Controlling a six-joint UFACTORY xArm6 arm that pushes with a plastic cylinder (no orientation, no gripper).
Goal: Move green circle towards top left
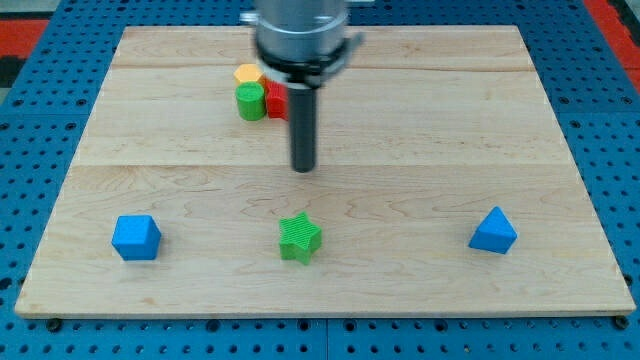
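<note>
Toward the view's top, green circle [250, 101] upright, my tip [303, 168] below-right, apart.

The single arm entered from the view's top, slightly left of centre, its wide grey cylindrical housing cut off by the upper edge. Below the housing sat a dark collar ring, from which the straight dark rod descended nearly upright. My tip [303, 169] rested at table height, a little above the middle of the view. The arm carried no jaws or fingers, only the rod.
</note>
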